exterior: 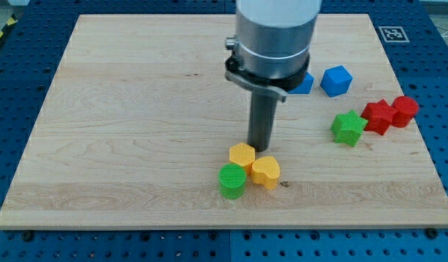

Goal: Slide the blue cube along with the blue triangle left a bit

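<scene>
The blue cube (336, 80) sits on the wooden board (136, 109) at the view's upper right. The blue triangle (304, 83) lies just left of it, partly hidden behind the arm's grey body (274, 36). My tip (261, 148) is well below and left of both blue blocks, right beside the yellow hexagon (242, 155), at its upper right edge.
A yellow heart (266, 172) and a green cylinder (232, 180) cluster with the yellow hexagon near the board's lower middle. A green star (348, 127), a red star (377, 116) and a red cylinder (405, 110) sit at the right edge.
</scene>
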